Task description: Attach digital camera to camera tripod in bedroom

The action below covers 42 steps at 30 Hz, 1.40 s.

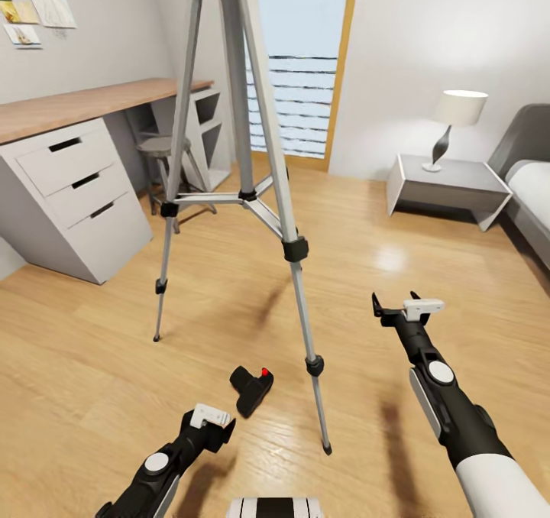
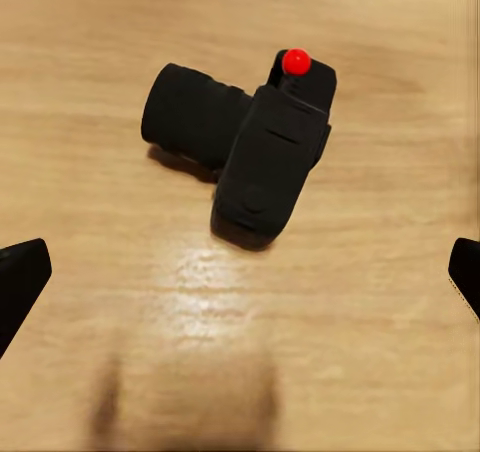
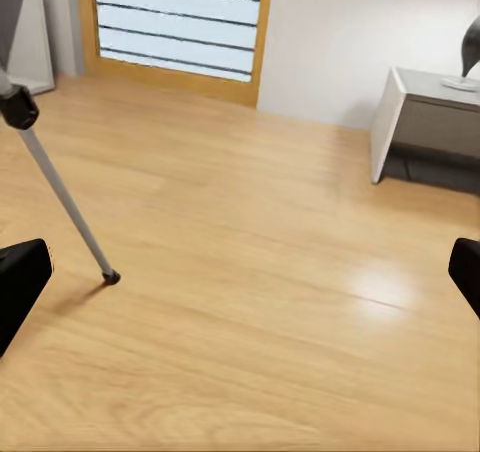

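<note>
Jaws of the left gripper (image 2: 240,272) stand spread and empty above the digital camera (image 2: 245,137) — it lies on the wood floor (image 1: 428,273) at lower centre of the head view, red button up. Right gripper (image 3: 240,272) jaws are spread too, holding nothing. Just beyond the camera stands the camera tripod (image 1: 244,144) — upright, upper left of centre.

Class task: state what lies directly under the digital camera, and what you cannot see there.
The camera lies on the wood plank floor, with nothing else beneath it and a thin shadow at its edge. Its underside and the planks it covers are hidden.
</note>
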Tool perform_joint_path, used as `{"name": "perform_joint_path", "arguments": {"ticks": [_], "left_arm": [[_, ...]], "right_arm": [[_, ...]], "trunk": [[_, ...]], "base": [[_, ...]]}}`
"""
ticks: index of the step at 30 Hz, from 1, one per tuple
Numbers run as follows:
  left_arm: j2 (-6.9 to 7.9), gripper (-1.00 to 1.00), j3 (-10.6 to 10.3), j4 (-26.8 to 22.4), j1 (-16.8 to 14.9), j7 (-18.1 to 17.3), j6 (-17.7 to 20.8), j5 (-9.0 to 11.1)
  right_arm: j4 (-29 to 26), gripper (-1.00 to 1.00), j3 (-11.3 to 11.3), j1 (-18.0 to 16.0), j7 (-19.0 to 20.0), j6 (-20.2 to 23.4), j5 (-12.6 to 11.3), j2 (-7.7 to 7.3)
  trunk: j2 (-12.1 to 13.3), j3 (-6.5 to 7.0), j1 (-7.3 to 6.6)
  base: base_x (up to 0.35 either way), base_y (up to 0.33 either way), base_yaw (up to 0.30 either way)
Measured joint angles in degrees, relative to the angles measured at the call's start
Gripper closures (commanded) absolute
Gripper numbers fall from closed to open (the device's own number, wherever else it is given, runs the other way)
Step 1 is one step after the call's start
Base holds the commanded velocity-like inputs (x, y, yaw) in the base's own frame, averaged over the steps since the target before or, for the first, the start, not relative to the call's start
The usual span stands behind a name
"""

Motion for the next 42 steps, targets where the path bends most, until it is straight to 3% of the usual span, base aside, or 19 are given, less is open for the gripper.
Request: {"name": "perform_joint_path", "arguments": {"ticks": [12, 36, 42], "left_arm": [[-1.27, -1.00, -0.63, -1.32, 0.00, 0.00, -0.52, -0.16], [-1.03, -1.00, -0.38, -0.82, 0.00, 0.00, -3.33, -0.20], [-0.45, -1.00, -0.20, -1.39, -0.01, -0.03, -3.62, -0.20]], "right_arm": [[-0.36, -1.00, 1.94, -0.02, 0.09, 0.12, -0.10, 2.23], [-0.38, -1.00, 2.10, -0.02, -0.58, -0.56, -0.10, 2.45], [-0.38, -1.00, -0.06, -0.02, -0.64, -0.62, -0.12, 2.40]], "trunk": [[-0.16, -2.66, 0.31], [-0.49, -7.98, 0.93], [-0.57, -9.31, 1.08]], "base": [[0.000, 0.000, 0.000], [0.000, 0.000, 0.000], [0.000, 0.000, 0.000]]}}
